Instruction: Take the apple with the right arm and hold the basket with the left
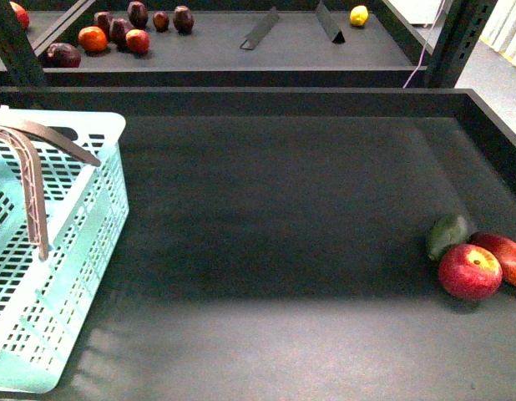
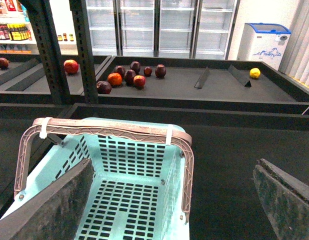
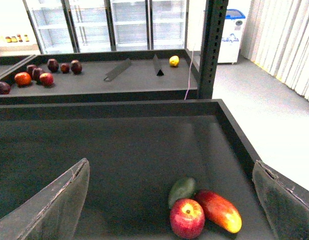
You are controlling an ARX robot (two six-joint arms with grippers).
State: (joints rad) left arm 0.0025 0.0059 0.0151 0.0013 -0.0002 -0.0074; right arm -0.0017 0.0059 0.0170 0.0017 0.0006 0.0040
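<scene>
1. Plainly, the right fingers (image 3: 54,205) are spread wide apart and grip nothing; dark table (image 3: 124,150) shows in the gap between them.
2. The apple (image 3: 187,218) lies on the table ahead of the right fingers, within the span of their gap and clear of both. It sits upright, with its stem dimple and yellowish patch facing up.
3. On the far side of the apple from the right fingers, an avocado (image 3: 182,191) touches it. A red-orange fruit (image 3: 219,210) presses against the apple's side.
4. The left fingers (image 2: 54,205) are also wide apart and hold nothing.
5. The basket (image 2: 134,155), pale blue with slotted walls, stands on the table below and ahead of the left fingers. One finger hangs over its open top, and the other is out beyond the basket's side, over bare table.
6. The basket's handle (image 2: 109,131) stands raised across the opening, beyond the left fingers and not touched by them.
7. From the front view, the basket (image 1: 74,209) and the apple (image 1: 469,271) are well apart, at opposite sides of the table.
</scene>
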